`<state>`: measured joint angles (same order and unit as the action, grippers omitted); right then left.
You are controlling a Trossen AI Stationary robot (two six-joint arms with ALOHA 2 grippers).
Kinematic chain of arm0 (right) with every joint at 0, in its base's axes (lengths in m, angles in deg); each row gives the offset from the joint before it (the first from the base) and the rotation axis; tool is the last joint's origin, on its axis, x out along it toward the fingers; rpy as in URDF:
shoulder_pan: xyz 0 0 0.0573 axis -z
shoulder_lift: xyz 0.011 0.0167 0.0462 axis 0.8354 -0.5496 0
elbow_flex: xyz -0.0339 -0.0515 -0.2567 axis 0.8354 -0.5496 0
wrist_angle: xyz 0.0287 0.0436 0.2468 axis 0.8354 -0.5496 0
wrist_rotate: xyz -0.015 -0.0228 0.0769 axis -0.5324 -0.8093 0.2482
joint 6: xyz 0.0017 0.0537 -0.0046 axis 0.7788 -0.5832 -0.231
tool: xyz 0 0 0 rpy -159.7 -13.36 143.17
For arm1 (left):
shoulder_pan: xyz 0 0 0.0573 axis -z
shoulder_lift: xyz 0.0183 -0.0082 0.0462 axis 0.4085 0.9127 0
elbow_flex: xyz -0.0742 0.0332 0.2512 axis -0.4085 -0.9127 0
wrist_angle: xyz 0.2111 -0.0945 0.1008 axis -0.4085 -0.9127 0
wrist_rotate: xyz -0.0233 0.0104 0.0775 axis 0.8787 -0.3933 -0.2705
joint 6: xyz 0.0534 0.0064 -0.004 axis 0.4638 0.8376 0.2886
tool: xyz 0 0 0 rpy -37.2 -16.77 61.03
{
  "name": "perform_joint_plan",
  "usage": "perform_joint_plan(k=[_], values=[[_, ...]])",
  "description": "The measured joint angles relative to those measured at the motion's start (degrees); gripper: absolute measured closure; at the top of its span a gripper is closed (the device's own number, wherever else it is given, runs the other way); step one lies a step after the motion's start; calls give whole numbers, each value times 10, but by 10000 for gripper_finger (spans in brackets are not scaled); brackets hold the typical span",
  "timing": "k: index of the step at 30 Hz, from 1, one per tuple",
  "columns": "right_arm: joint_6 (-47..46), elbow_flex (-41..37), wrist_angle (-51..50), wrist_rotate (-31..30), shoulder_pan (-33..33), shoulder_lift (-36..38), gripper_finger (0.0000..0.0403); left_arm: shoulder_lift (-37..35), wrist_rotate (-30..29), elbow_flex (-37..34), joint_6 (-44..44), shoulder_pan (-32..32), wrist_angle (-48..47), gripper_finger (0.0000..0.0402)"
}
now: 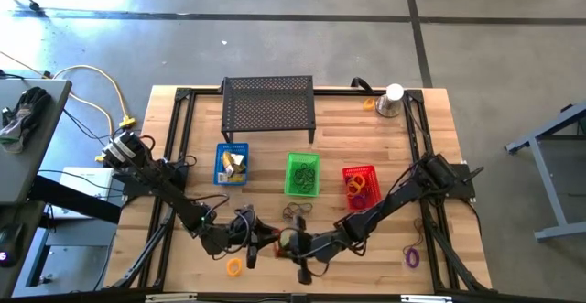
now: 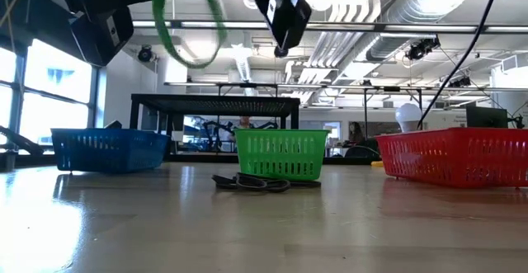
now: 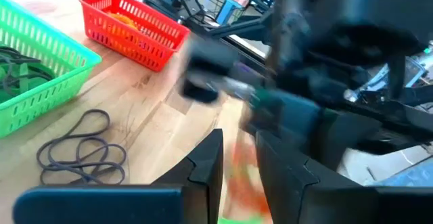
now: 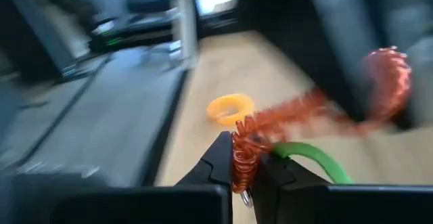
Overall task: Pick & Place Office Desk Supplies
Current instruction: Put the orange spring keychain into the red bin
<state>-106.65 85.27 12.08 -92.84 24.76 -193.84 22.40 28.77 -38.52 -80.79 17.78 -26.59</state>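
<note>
Now the right tool (image 4: 245, 158) is clamped on an orange coil (image 4: 298, 112) stretching lengthwise toward the left tool (image 1: 245, 237), whose fingers' state I cannot tell.

Overall light: bright, even daylight over the pale wooden table (image 1: 366, 248).
Source: tall windows at the left of the low view; ceiling fixtures glowed among the white ducts.
Glare: a pale sheen lay on the tabletop near the blue plastic basket (image 2: 107, 151).
Shadows: soft and short under the green plastic basket (image 2: 280, 155).
Blur: the right wrist view was heavily smeared; the coiled orange elastic loop (image 4: 298, 119) streaked.
Focus: the left wrist view was soft, dark arm parts smeared.
</note>
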Motion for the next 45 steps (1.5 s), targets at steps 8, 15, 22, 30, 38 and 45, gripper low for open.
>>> perform_joint_plan(k=[8,15,22,30,38,45], values=[[-40,0,-44,72,-20,0,391,0,2,0,24,-1,0,318],[-93,0,-113,57,-30,6,391,0,6,0,24,-1,2,318],[-218,1,-357,-70,-67,82,391,0,63,1,15,0,3,318],[-480,0,-700,-210,-114,183,391,0,68,1,14,0,0,318],[-723,0,-1014,-200,-84,195,388,0,97,1,13,0,-4,318],[-644,-1,-1026,-188,-42,194,329,0,97,1,13,0,-7,318]])
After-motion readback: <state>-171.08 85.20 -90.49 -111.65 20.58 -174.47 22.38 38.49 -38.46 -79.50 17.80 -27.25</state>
